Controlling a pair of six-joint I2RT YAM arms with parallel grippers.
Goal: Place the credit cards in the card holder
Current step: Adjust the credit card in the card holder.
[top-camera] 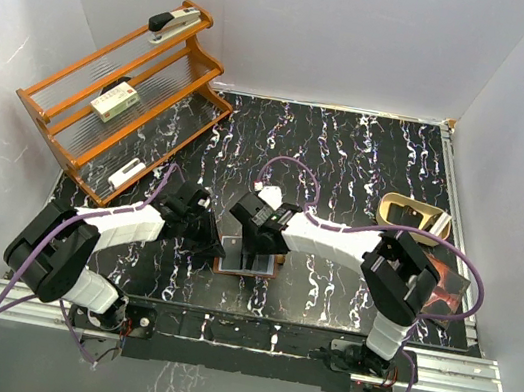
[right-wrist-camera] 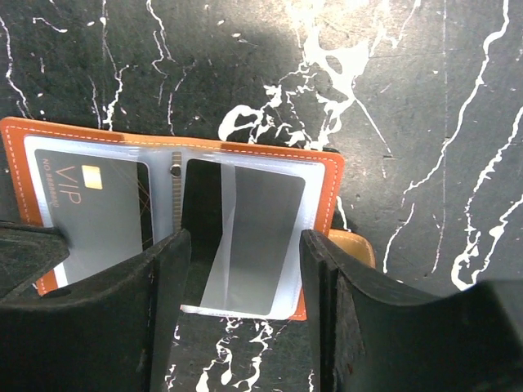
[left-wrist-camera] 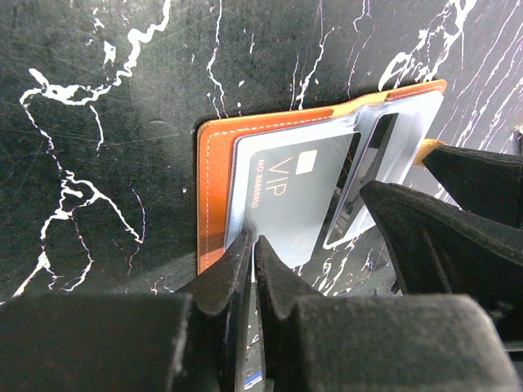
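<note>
The card holder [top-camera: 248, 265] lies spread open on the black marbled table, its orange-brown leather [left-wrist-camera: 214, 196] underneath and its clear sleeves facing up. A grey credit card marked VIP [left-wrist-camera: 286, 204] sits in the left sleeve. My left gripper [left-wrist-camera: 253, 242] is shut on that card's near edge. A plain grey card [right-wrist-camera: 265, 229] shows in the right sleeve, whose flap is lifted. My right gripper [right-wrist-camera: 243, 241] hangs open over it, one finger on each side. The snap tab [right-wrist-camera: 353, 245] pokes out at the holder's right edge. The two grippers [top-camera: 212, 240] [top-camera: 256, 244] flank the holder.
An orange wooden rack [top-camera: 122, 95] stands at the back left with a stapler [top-camera: 176, 21], a white-and-green box [top-camera: 113, 105] and a small white item [top-camera: 126, 173]. A tan curved object [top-camera: 415, 218] and a dark brown book [top-camera: 446, 284] lie at the right.
</note>
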